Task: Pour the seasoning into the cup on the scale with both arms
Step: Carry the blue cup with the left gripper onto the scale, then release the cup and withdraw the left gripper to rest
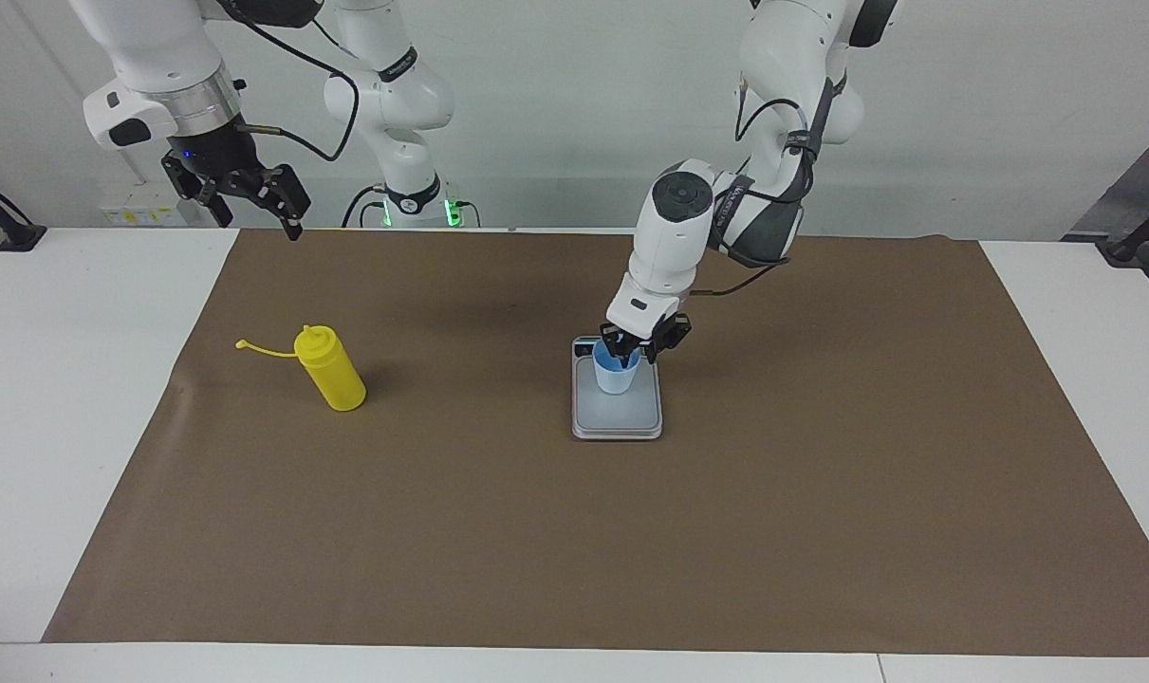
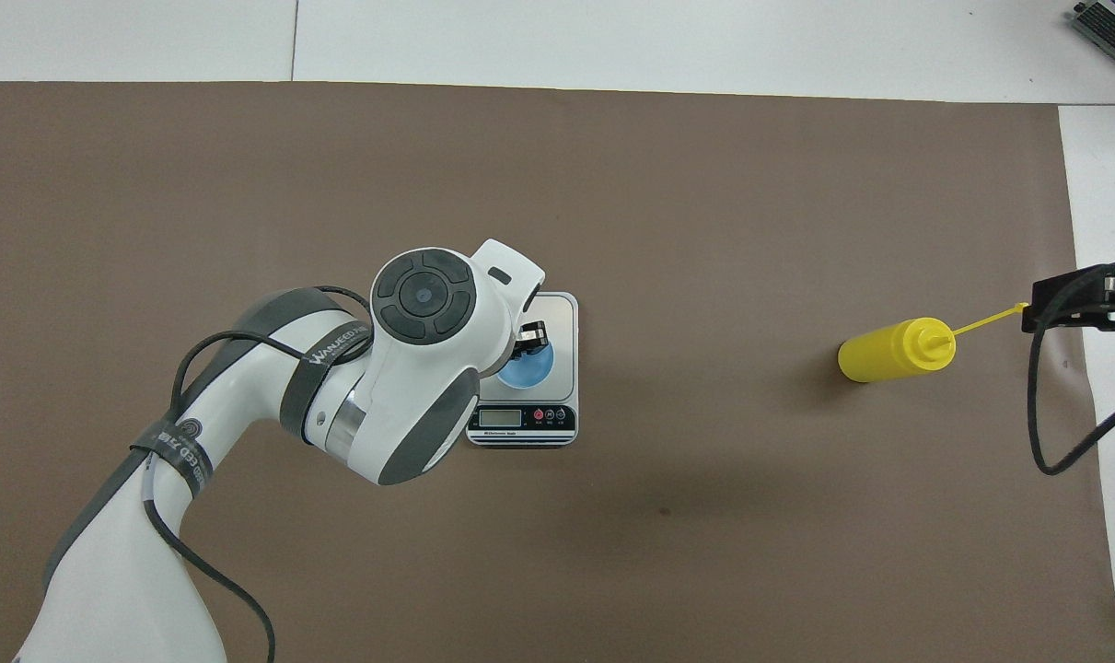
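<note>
bright, even overhead light, soft faint shadows, sharp focus

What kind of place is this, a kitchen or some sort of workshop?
Most likely a robotics lab set up for a test, not a kitchen. Two white robot arms stand at a table covered by a plain brown mat, and only a yellow squeeze bottle, a small blue cup and a digital scale are laid out.
</note>
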